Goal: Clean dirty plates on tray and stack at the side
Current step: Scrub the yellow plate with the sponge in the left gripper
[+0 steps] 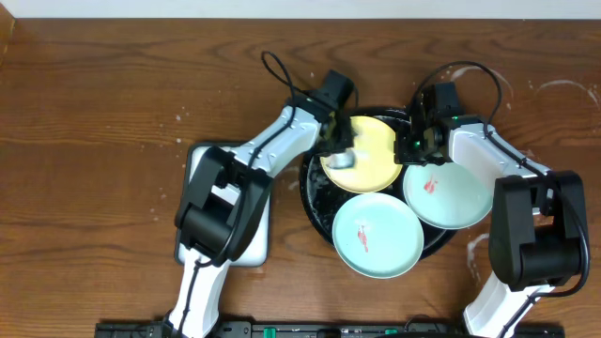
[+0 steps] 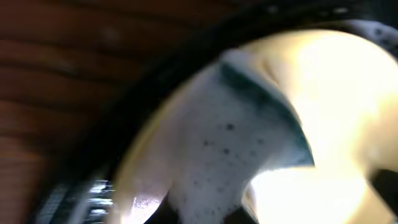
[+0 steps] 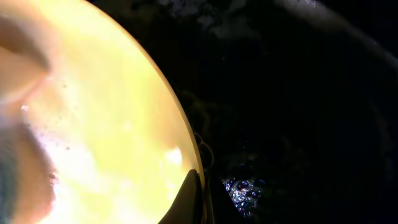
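The yellow plate (image 1: 371, 155) lies at the far side of the tray (image 1: 310, 195), where the left gripper (image 1: 340, 150) is clamped on a sudsy sponge (image 1: 342, 161) resting on the plate's left part. The right gripper (image 1: 407, 148) pinches the plate's right rim. One mint plate (image 1: 377, 235) sits at the tray's near edge, and a second mint plate (image 1: 451, 192) overhangs its right edge.

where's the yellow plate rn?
Overhead view: yellow plate at the back of the black tray, behind both mint plates, between the left gripper and right gripper.
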Controlling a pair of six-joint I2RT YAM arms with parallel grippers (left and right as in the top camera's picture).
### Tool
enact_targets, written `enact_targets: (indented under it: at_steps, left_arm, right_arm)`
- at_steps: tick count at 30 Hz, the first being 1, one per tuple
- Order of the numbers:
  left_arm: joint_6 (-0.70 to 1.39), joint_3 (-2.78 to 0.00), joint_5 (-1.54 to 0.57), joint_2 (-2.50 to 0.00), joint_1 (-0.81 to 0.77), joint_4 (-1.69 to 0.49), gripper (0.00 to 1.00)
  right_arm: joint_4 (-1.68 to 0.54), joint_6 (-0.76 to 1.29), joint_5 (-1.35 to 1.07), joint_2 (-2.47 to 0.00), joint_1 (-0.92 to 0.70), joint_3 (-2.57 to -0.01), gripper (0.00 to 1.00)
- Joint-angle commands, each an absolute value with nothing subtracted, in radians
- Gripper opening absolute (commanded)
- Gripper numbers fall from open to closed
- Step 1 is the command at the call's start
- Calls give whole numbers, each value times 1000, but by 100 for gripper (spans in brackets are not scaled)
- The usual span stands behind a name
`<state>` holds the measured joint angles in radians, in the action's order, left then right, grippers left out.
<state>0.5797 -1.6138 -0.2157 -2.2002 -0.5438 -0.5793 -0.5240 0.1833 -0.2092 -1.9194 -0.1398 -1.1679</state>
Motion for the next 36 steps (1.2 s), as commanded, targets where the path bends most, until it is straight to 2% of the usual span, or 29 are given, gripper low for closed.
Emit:
enact_targets:
  at_steps: [1, 6, 16, 25, 36]
  left_arm:
    - [463, -1578, 200, -2292, -504, -638, 7]
    - [399, -1632, 306, -2289, -542, -682, 7]
    - [396, -1758, 308, -2234, -584, -786, 7]
    - [397, -1770, 294, -2065, -584, -871, 7]
    - [401, -1769, 270, -1810, -552, -1181, 7]
  right_arm:
    - [-535, 190, -173, -1921, -146, -1165, 1]
    - [-535, 190, -173, -1921, -146, -1165, 1]
    - [-535, 191, -173, -1921, -146, -1165, 1]
    - [-538, 190, -173, -1921, -146, -1165, 1]
    - [-538, 185, -173, -1921, -145, -1165, 1]
